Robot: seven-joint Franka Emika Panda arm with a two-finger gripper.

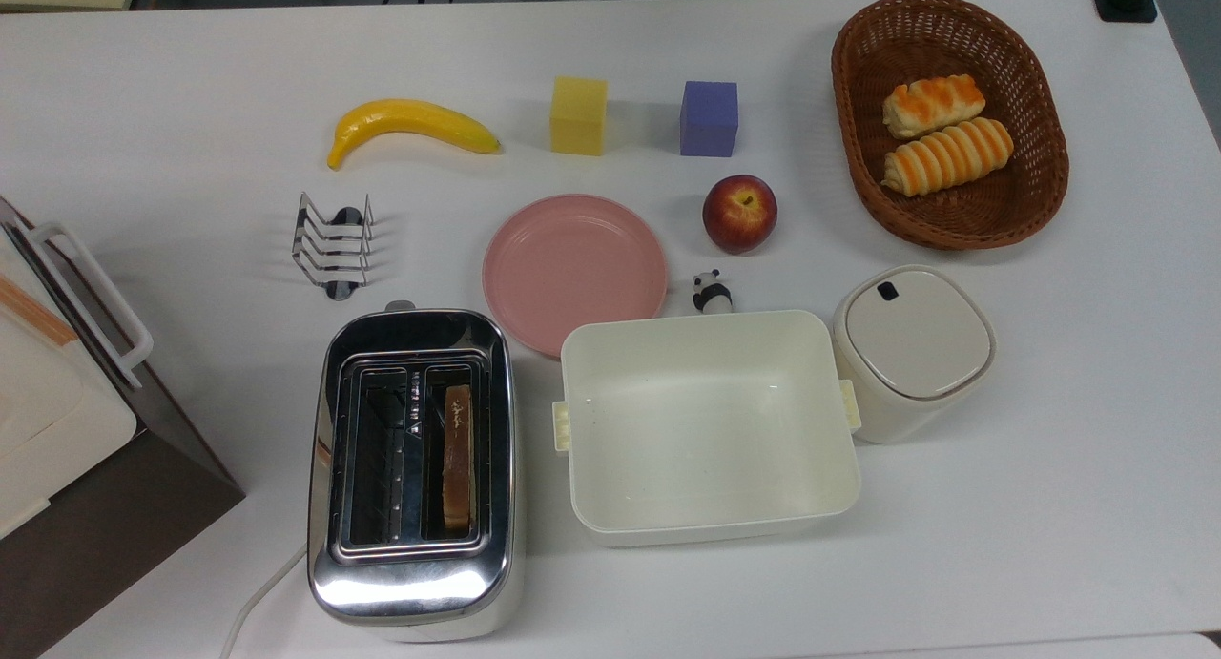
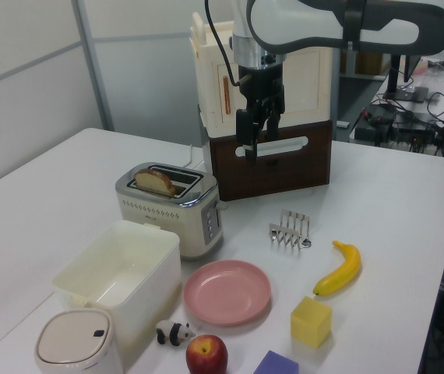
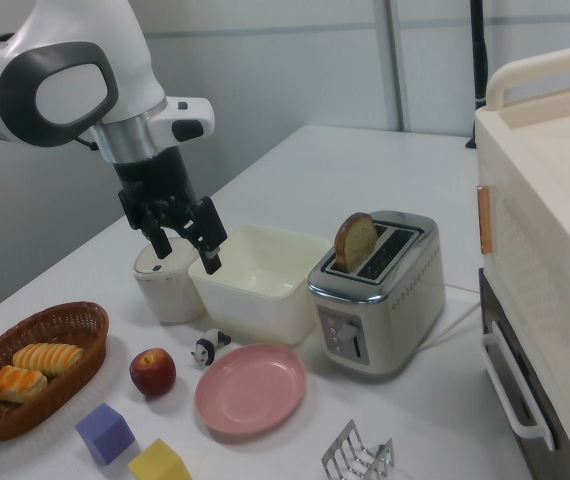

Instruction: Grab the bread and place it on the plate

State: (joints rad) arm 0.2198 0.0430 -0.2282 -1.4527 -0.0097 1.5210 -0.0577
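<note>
The bread (image 1: 458, 457) stands upright in the slot of the chrome toaster (image 1: 412, 583) that lies on the top view's left. Its tan face (image 3: 354, 242) sticks up above the toaster (image 3: 375, 318), also seen as a slice (image 2: 156, 181) in the left view. The pink plate (image 1: 573, 270) lies bare beside the toaster, between it and the apple; it is also seen as plate (image 2: 227, 292) and plate (image 3: 251, 388). My gripper (image 2: 255, 145) hangs high above the table, open and holding nothing. In the right view the gripper (image 3: 185, 252) sits left of the bread.
A cream tub (image 1: 711, 321) sits right of the toaster, with a lidded canister (image 1: 913, 349) beyond it. Around the plate are a toast rack (image 1: 334, 249), banana (image 1: 410, 125), two cubes, an apple (image 1: 739, 213) and a panda figure (image 1: 711, 292). A basket (image 1: 1045, 192) holds rolls. A large appliance (image 1: 57, 421) stands left.
</note>
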